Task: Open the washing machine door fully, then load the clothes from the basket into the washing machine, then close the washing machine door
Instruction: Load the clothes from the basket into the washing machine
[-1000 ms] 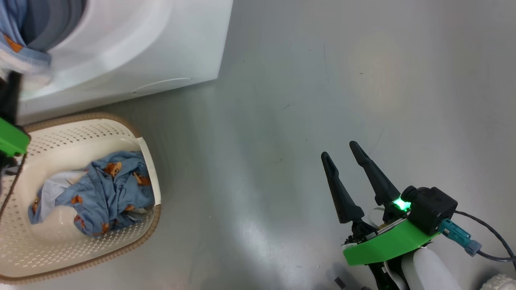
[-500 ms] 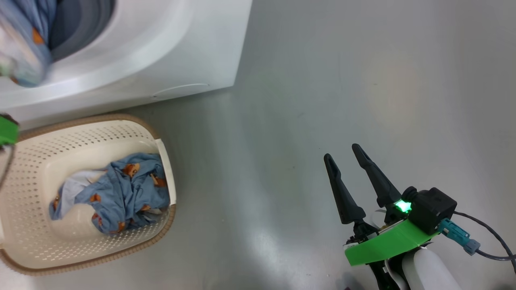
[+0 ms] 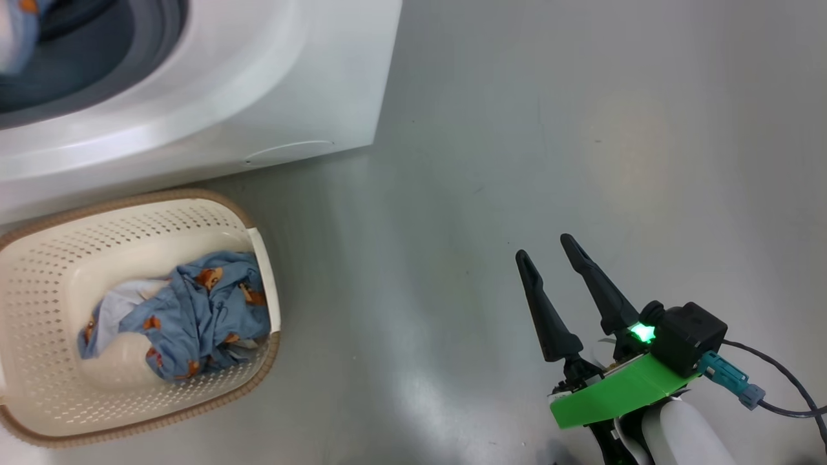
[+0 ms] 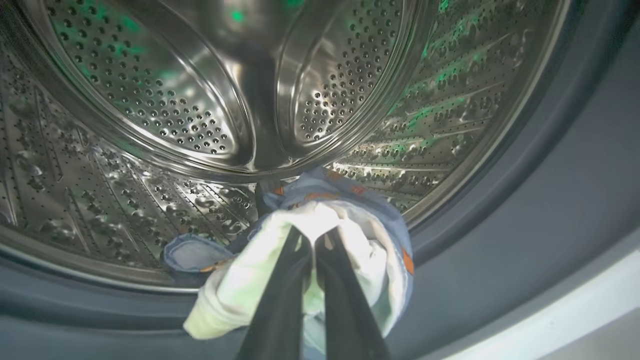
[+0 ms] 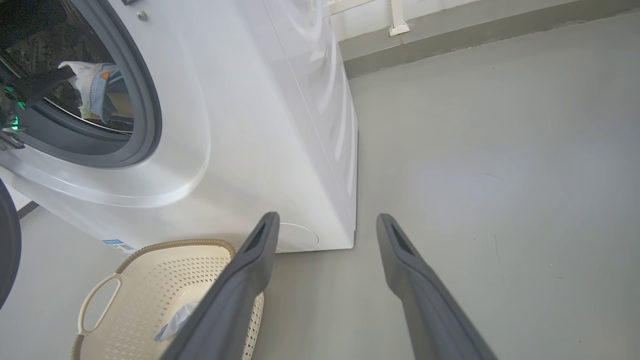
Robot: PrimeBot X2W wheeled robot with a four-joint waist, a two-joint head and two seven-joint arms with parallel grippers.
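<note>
The left gripper (image 4: 314, 239) clamps clothes (image 4: 367, 227) bunched around its tips inside the drum (image 4: 150, 100) (right gripper (image 3: 544, 247) splayed).

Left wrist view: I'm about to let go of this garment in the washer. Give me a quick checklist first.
1. Left tool shut on the garment: ok.
2. Tool aimed into the drum: ok.
3. Garment wholly past the grey seal: not ok; its white lower fold appears to hang over the seal.
4. Right tool out of the way: ok; open above the floor, apart from the washing machine.
5. Basket emptied: not ok; clothes lie in it.
</note>
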